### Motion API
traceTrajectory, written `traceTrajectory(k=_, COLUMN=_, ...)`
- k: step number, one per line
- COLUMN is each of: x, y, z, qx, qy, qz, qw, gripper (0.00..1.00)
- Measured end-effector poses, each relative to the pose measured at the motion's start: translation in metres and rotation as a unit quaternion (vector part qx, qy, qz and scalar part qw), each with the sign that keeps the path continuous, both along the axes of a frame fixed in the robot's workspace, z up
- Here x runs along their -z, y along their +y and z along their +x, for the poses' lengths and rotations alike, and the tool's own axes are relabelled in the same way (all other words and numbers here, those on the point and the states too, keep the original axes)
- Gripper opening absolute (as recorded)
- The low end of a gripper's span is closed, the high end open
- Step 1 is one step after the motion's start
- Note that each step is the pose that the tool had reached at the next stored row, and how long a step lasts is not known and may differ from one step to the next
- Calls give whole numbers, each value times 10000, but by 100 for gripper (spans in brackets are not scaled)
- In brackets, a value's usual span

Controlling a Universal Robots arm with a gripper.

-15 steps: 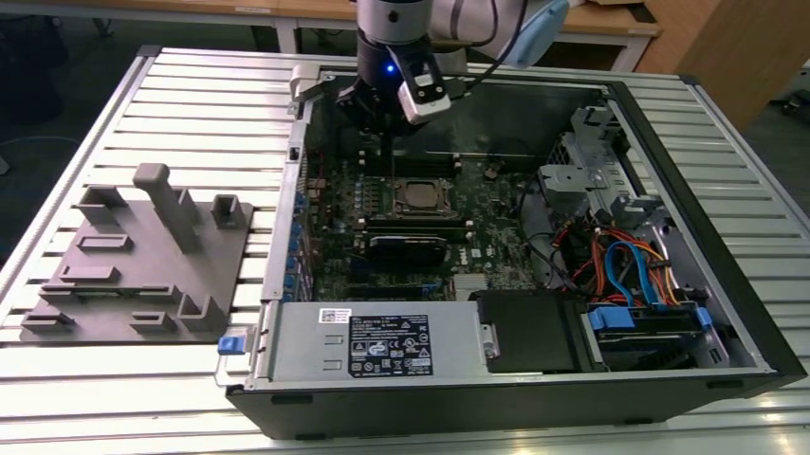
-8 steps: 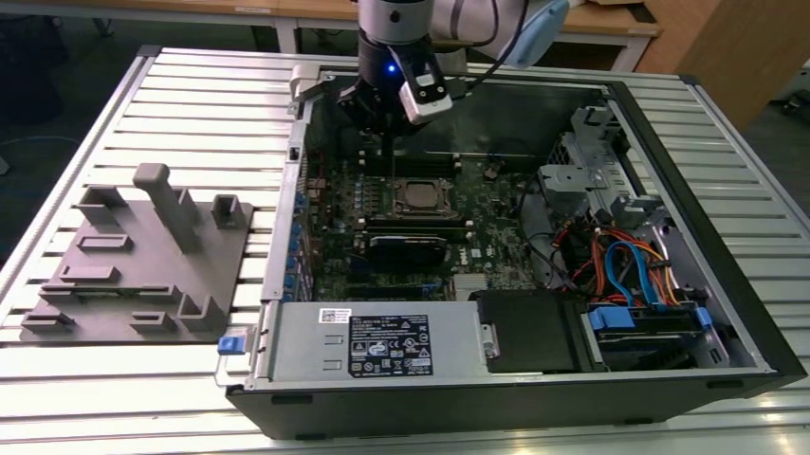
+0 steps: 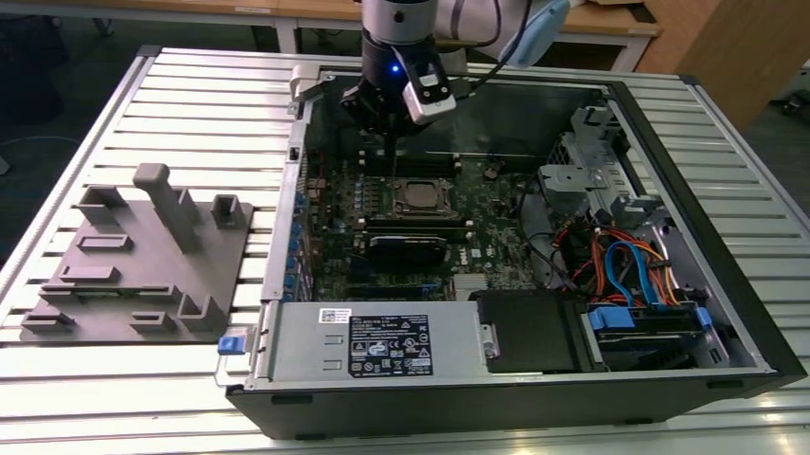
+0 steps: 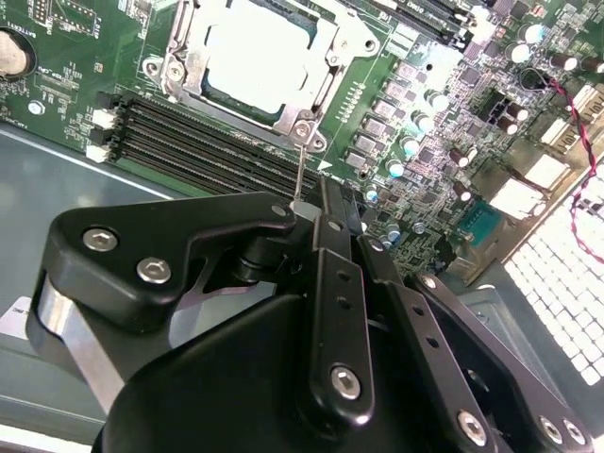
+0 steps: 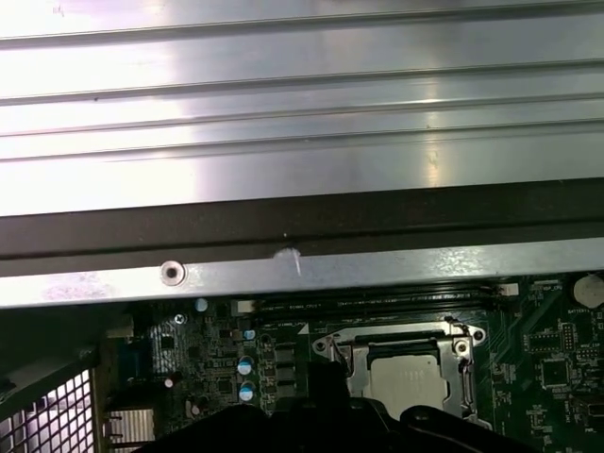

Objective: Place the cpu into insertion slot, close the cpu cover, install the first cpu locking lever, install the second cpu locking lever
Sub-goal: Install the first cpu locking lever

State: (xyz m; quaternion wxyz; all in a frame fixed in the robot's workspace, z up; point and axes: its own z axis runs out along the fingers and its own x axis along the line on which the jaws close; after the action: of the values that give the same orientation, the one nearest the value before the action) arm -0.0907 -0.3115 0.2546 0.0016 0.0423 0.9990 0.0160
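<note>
Pincer: narrow, appearing to be pinching the tip of a thin steel-wire locking lever that is rising from a corner of the insertion slot. Inside that slot the cpu, a flat pale-silver square, is sitting. The cpu cover, a dull stamped-metal frame, is lying closed over it. Lever work is judged to be under way. Long black memory slots are running beside the slot on the green circuit board.

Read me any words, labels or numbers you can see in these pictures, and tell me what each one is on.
Nothing is readable.
Black label on the power supply box: print too small.
White sticker beside it: too small.
Markings on the green circuit board: blurred.
Top of the cpu: washed out, nothing legible.
</note>
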Motion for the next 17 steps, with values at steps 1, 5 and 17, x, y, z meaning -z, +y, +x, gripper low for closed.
traceTrajectory(k=1, x=0, y=0, z=4, qx=0, qy=0, qz=0, qw=10000, gripper=10)
traceTrajectory(k=5, x=0, y=0, z=27, qx=0, qy=0, qz=0, qw=10000, gripper=10)
traceTrajectory(k=17, x=0, y=0, z=128, qx=0, qy=1, qz=0, qw=10000, gripper=10)
